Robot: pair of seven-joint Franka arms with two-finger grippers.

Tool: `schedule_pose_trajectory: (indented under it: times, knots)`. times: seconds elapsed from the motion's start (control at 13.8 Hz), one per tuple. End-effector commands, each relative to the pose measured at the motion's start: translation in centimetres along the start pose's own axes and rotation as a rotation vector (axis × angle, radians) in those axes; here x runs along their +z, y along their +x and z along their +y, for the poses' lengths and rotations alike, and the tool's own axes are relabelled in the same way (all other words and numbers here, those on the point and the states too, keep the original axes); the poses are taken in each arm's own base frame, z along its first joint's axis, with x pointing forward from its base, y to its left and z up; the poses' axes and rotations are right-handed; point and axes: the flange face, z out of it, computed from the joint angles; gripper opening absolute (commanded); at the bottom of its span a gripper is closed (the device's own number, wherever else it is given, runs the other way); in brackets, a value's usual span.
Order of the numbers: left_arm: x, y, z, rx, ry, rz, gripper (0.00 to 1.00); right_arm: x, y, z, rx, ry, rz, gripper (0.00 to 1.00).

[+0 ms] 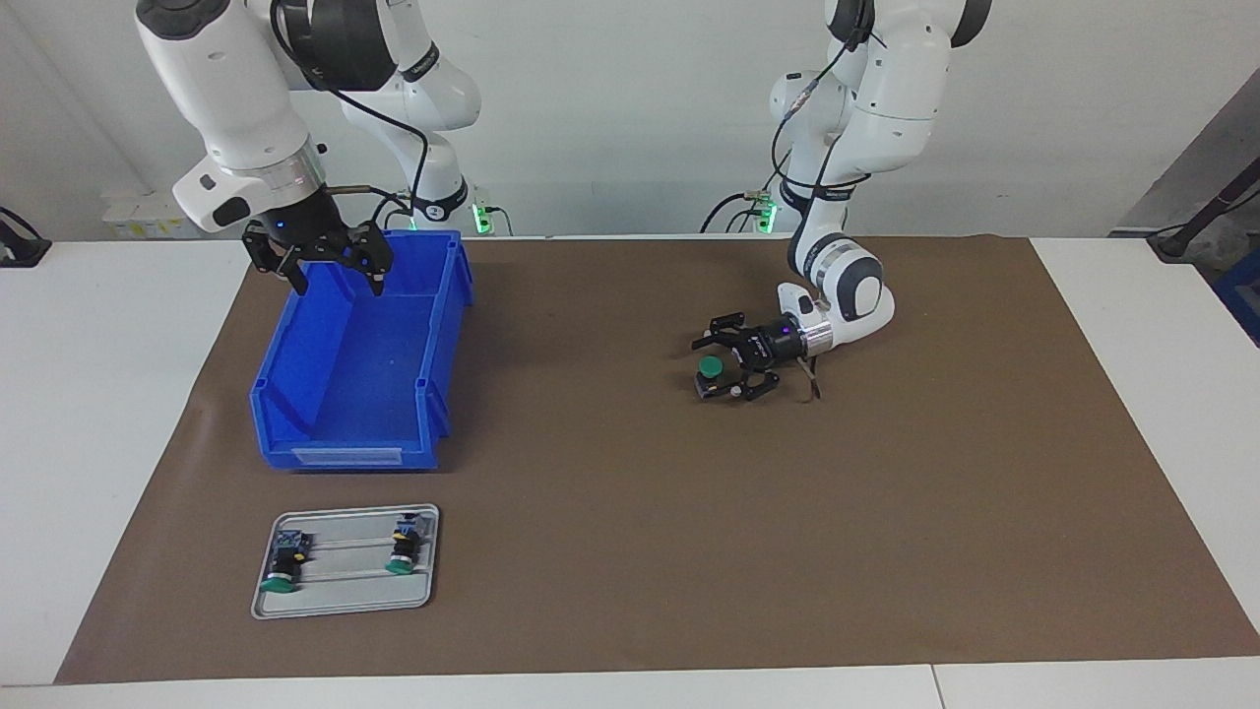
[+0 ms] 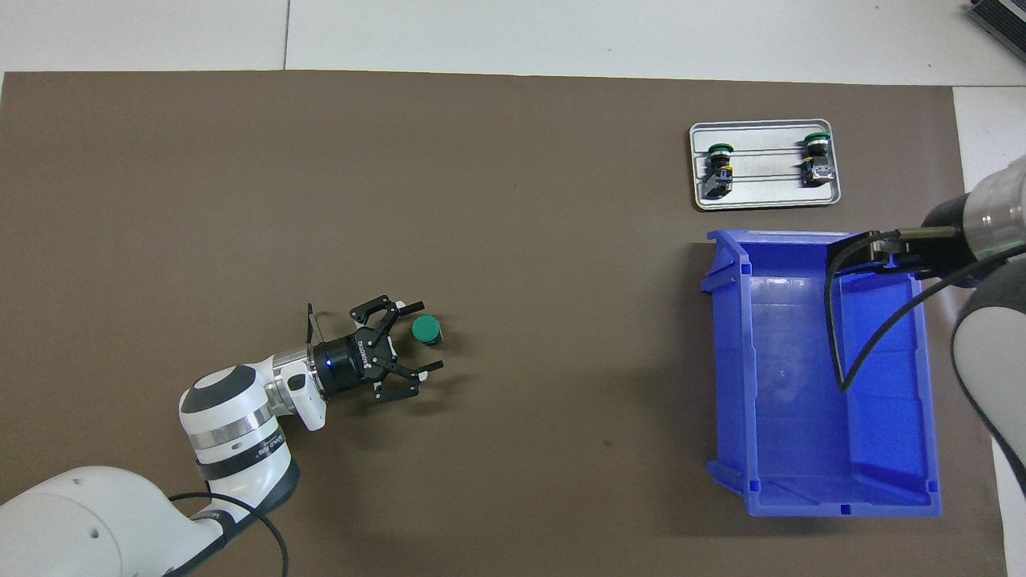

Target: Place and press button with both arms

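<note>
The right gripper (image 1: 333, 278) is held up over the end of the blue bin (image 1: 433, 325) farthest from the robots, at the right arm's end of the table; its black fingers are spread apart and nothing is held between them. The bin is a rectangular box of smooth, glossy moulded plastic with ribbed walls and a lowered lip at the end farthest from the robots, and its floor is seen bare.

Toward the left arm's end, the left gripper (image 1: 726, 364) is brought low to the surface and laid nearly level, its fingers pointed toward the right arm's end of the table. Its fingers are opened wide on either side of the button (image 1: 711, 370), and no grip on it is seen. The button is stood on the matte brown mat (image 1: 689, 551), round flat green cap upward on a short dark body, near the middle of the table. The mat is a large flat sheet by which most of the white tabletop (image 1: 108, 394) is covered.

Farthest from the robots, just past the bin's lowered lip and near the table's corner at the right arm's end, a shallow grey metal tray (image 1: 345, 599) with rounded corners is laid. Two more green-capped buttons (image 1: 285, 563) are laid on their sides in it, well apart.
</note>
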Motion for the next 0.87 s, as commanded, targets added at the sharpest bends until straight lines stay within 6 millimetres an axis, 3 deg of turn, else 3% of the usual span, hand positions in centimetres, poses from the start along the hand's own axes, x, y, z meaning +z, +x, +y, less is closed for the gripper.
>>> schedule_pose_trajectory:
  times: [0.0,0.36,0.65,0.8]
  knots:
    - [-0.8,-0.3,0.0,0.006,0.025,0.006,1.00,-0.2,-0.7,-0.1,0.012,0.020,0.005,1.00]
    - [-3.2,0.5,-1.5,0.008,0.070,0.022,1.00,-0.2,-0.7,-0.1,0.010,0.020,0.005,1.00]
    - [-6.4,0.8,-3.5,-0.024,0.095,-0.012,1.00,-0.2,-0.7,-0.1,0.012,0.020,0.005,1.00]
    - [-8.2,1.9,-5.8,-0.036,0.129,-0.049,1.00,-0.2,-0.7,-0.1,0.012,0.020,0.007,1.00]
